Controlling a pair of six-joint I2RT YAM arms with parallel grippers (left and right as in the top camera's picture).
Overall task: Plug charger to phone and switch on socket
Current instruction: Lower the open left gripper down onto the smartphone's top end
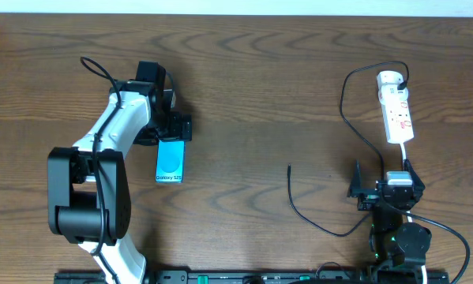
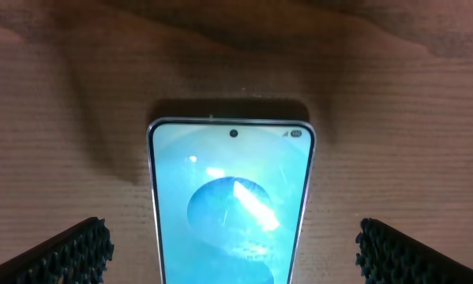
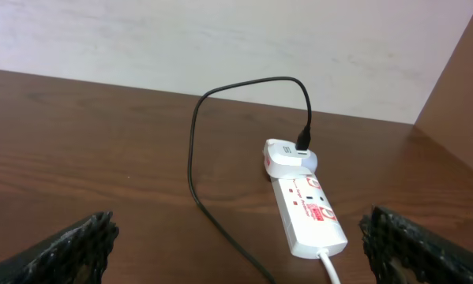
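Observation:
The phone [image 1: 170,162] lies flat on the table at the left, screen up and lit light blue; it fills the middle of the left wrist view [image 2: 230,197]. My left gripper [image 1: 173,130] is open at the phone's far end, with a finger on each side in the left wrist view [image 2: 232,264], not touching it. The charger [image 1: 307,214] is a thin black cable; its free tip [image 1: 290,168] lies on the table at the centre. Its other end enters a round white plug [image 3: 290,156] on the socket [image 1: 397,106]. My right gripper [image 1: 384,185] is open and empty just in front of the socket [image 3: 307,209].
The table is dark wood [image 1: 252,95]. A pale wall [image 3: 220,39] rises behind the socket. The socket's white lead [image 1: 403,154] runs toward the right arm. The charger [image 3: 193,158] loops over the table left of the socket.

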